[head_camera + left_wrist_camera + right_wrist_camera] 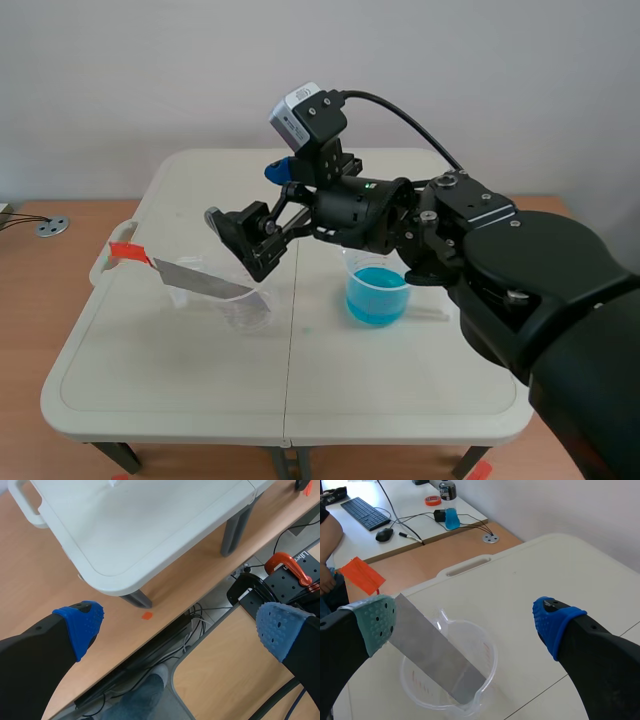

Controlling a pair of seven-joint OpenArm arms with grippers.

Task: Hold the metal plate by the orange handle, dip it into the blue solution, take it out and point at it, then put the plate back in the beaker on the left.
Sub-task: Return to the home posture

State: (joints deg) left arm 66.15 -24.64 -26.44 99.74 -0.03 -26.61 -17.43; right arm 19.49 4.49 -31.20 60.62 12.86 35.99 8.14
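Right end effector [236, 245] hovers released above the metal plate [205, 280], which leans in the clear left beaker [247, 310], orange handle [125, 251] jutting out, blue solution [376, 298] beside. Left end effector [179, 627] hangs released off the worktop [400, 385]. The dip is either finished or not begun; unclear.

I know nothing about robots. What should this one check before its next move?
1. Metal plate leaning inside the clear beaker: ok.
2. Orange handle sticking out past the rim, nothing touching it: ok.
3. Right jaws open above the plate: ok.
4. Blue solution in its own beaker beside the clear one, upright: ok.
5. Left jaws open, off the table, out of the way: ok.
6. Plate already dipped: cannot tell.
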